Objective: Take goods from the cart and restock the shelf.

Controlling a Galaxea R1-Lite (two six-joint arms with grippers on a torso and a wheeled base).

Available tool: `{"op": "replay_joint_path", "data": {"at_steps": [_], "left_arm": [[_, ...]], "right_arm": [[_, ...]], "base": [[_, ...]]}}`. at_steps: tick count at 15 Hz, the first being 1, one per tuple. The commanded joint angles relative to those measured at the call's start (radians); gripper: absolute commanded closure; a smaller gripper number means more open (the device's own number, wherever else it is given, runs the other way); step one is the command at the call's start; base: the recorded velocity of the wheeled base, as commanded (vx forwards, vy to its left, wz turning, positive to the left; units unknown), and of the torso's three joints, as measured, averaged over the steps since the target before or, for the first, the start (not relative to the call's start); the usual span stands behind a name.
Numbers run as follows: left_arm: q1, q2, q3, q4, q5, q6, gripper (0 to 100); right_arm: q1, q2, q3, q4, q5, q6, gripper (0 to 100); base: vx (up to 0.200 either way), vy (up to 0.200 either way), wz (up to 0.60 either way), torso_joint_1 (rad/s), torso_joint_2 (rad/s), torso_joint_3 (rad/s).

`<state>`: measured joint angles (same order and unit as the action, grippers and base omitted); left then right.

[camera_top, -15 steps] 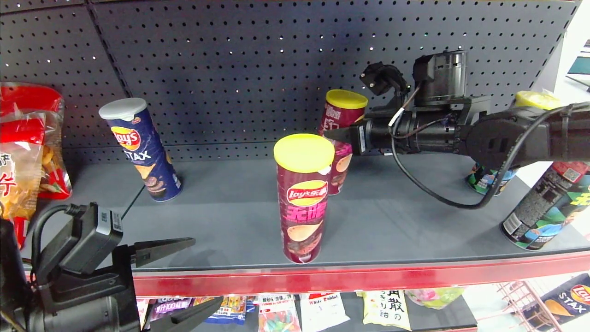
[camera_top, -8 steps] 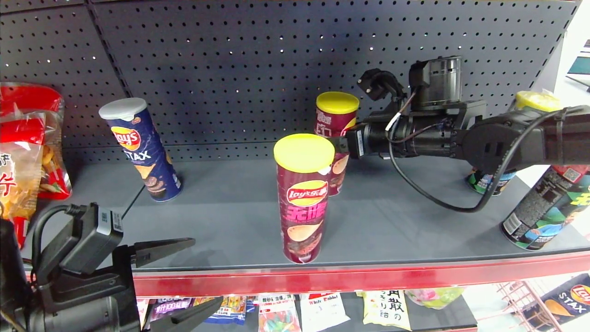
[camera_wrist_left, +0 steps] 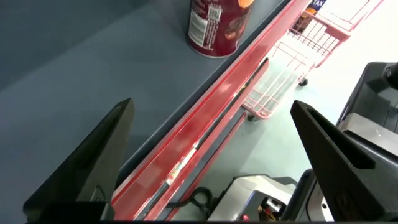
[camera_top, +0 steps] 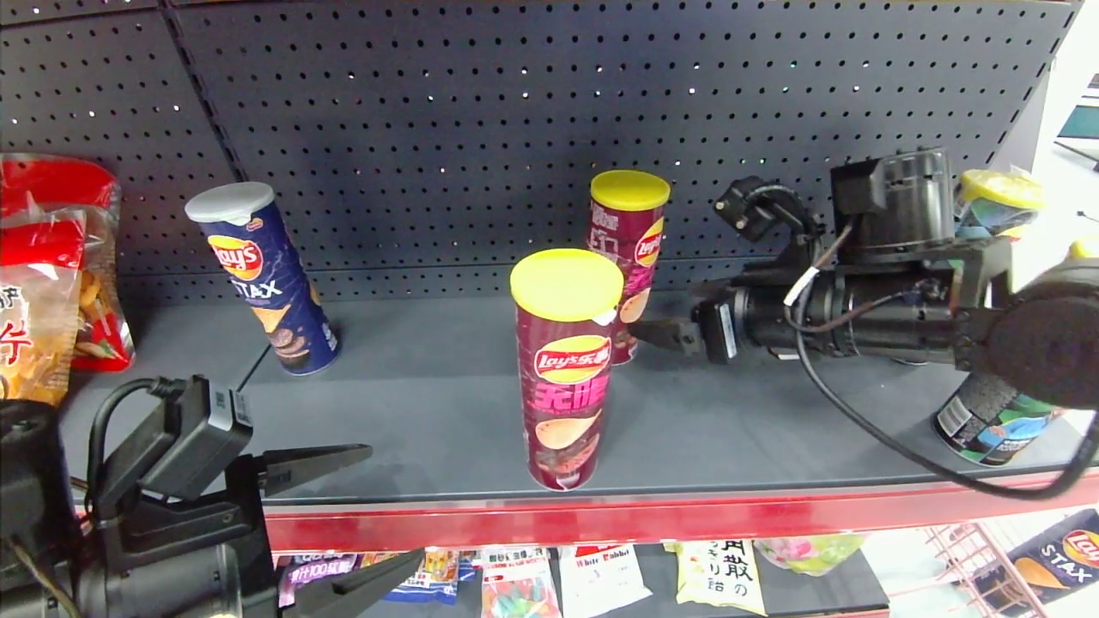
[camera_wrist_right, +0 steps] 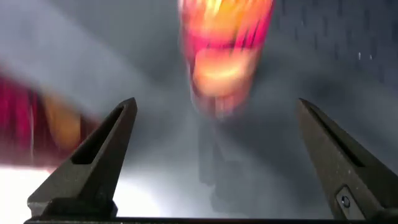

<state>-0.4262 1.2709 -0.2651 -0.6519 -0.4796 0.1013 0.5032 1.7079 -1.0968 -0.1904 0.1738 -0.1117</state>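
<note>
Head view shows the right gripper (camera_top: 663,331) wide and empty beside the rear maroon can (camera_top: 628,249), upright near the back edge of the shelf (camera_top: 755,421); placing looks done, so next calls for retreating to the cart (camera_top: 963,549).

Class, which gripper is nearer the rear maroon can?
Right. The right gripper sits beside the rear maroon can, near its lower part; the left gripper hangs at the shelf front edge, farther away.

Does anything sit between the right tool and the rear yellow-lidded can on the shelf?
Nothing visible does. The open right tool faces the rear can across bare shelf. The front can stands nearer the shelf's edge, off that line.
</note>
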Motion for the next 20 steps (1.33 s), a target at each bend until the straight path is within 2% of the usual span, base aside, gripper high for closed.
{"op": "replay_joint_path", "data": {"at_steps": [1,5,8,10,13,16,19,20], "left_arm": [[0.001,0.053,-0.025,-0.002,0.01,0.0,0],[0.024,0.13,-0.086,-0.002,0.049,0.005,0],[0.026,0.189,-0.095,0.003,0.153,0.014,0],[0.024,0.252,-0.148,0.0,0.21,0.014,0],[-0.017,0.324,-0.241,0.003,0.23,0.014,0],[-0.065,0.371,-0.287,0.005,0.234,0.015,0],[-0.069,0.383,-0.286,0.005,0.234,0.048,0],[-0.071,0.389,-0.292,0.005,0.233,0.048,0]], "right_arm": [[0.001,-0.18,0.173,-0.001,-0.039,0.001,0],[0.003,-0.416,0.41,-0.001,-0.066,0.0,0],[0.02,-0.705,0.594,0.009,-0.07,-0.008,0],[0.0,-0.872,0.687,0.011,-0.109,-0.008,0],[-0.087,-1.004,0.724,0.026,-0.211,0.001,0],[-0.232,-1.087,0.726,0.114,-0.212,0.058,0],[-0.239,-1.14,0.724,0.174,-0.214,0.075,0],[-0.239,-1.145,0.724,0.178,-0.214,0.075,0]], "base": [[0.0,0.0,0.0,0.0,0.0,0.0],[0.0,0.0,0.0,0.0,0.0,0.0],[0.0,0.0,0.0,0.0,0.0,0.0],[0.0,0.0,0.0,0.0,0.0,0.0],[0.0,0.0,0.0,0.0,0.0,0.0],[0.0,0.0,0.0,0.0,0.0,0.0],[0.0,0.0,0.0,0.0,0.0,0.0],[0.0,0.0,0.0,0.0,0.0,0.0]]}}
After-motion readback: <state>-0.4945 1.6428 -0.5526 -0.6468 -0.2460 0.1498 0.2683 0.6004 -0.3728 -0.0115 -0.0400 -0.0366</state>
